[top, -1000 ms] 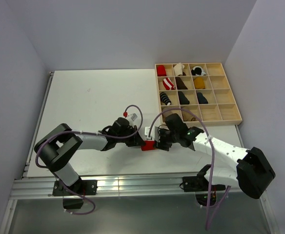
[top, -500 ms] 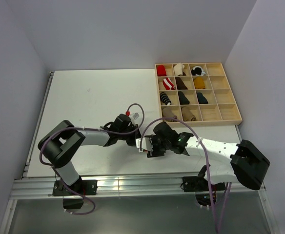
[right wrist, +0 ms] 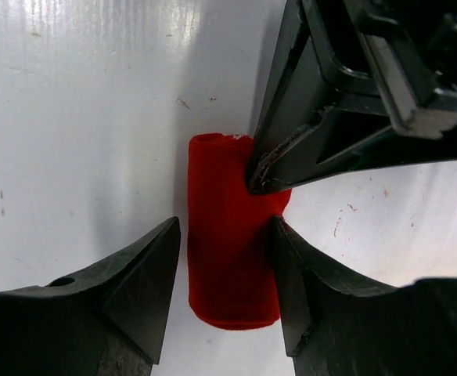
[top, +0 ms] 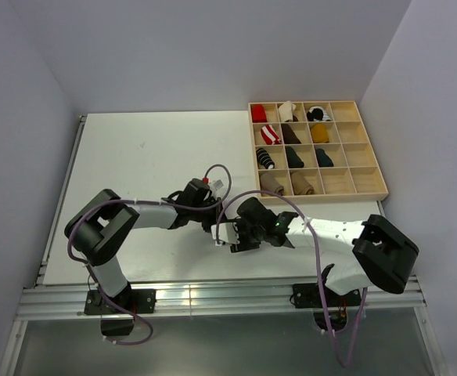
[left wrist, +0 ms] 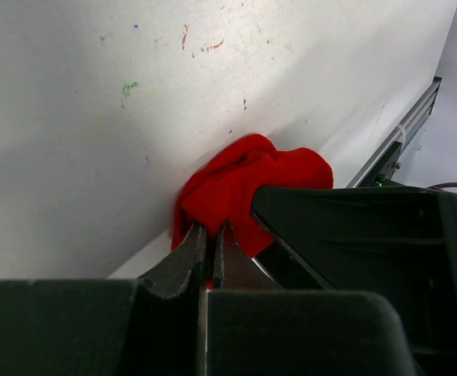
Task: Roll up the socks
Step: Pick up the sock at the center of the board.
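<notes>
The red sock roll lies on the counter. The left pincer is clamped shut on its side. The right pincer straddles it, jaws apart, gripping nothing. If it closes off-centre, it may unroll the fabric or strike the left fingers.

red sock | rolled into a short cylinder | lying on white table | front-centre

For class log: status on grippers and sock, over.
Left gripper shut on red sock. Right gripper open, straddling it. Left fingers crowd right jaw.
</notes>
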Motion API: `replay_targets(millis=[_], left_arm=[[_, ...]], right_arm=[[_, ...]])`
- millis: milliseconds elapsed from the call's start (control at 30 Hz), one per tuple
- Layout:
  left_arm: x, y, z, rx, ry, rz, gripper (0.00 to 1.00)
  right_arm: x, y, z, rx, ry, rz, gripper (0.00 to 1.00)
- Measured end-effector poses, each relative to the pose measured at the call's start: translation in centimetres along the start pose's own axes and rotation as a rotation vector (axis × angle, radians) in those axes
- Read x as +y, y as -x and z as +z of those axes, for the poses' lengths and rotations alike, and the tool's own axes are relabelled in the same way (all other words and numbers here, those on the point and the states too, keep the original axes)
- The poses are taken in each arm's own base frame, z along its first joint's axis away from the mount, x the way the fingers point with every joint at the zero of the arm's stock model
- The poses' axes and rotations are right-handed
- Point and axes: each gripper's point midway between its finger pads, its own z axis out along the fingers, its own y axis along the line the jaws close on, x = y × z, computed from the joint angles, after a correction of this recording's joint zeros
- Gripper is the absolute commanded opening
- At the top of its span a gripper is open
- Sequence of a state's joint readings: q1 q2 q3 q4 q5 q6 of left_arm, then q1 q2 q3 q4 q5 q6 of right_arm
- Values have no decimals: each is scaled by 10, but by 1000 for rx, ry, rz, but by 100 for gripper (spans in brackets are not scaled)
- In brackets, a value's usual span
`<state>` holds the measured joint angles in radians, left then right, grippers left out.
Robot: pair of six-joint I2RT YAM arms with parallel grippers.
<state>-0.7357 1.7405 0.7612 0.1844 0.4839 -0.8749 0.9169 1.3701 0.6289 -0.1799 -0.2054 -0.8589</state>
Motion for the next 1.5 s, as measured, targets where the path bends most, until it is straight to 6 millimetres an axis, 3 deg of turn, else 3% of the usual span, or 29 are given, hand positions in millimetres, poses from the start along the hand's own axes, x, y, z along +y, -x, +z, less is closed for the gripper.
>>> replay_targets(millis=[533, 800, 967, 1100, 1200, 1400, 1500], left_arm=[[2, 2, 1, 103, -11, -78, 0], [7, 4, -3, 133, -4, -117, 1], [9, 7, -7, 139, 6, -125, 12], [13, 10, -10, 138, 14, -135, 28], [15, 12, -13, 132, 19, -146, 34], [11, 19, -34, 92, -5, -158, 36], [3, 33, -49, 38, -28, -147, 38]], right_arm=[[-8, -7, 14, 63, -5, -21, 49], [-12, -5, 19, 82, 10, -20, 22], [-15, -2, 22, 96, 26, -9, 0], [-17, 0, 24, 104, 37, 10, 0], [-18, 1, 25, 103, 41, 27, 0], [-21, 1, 21, 89, 59, 97, 0], [-24, -2, 16, 92, 78, 147, 0]])
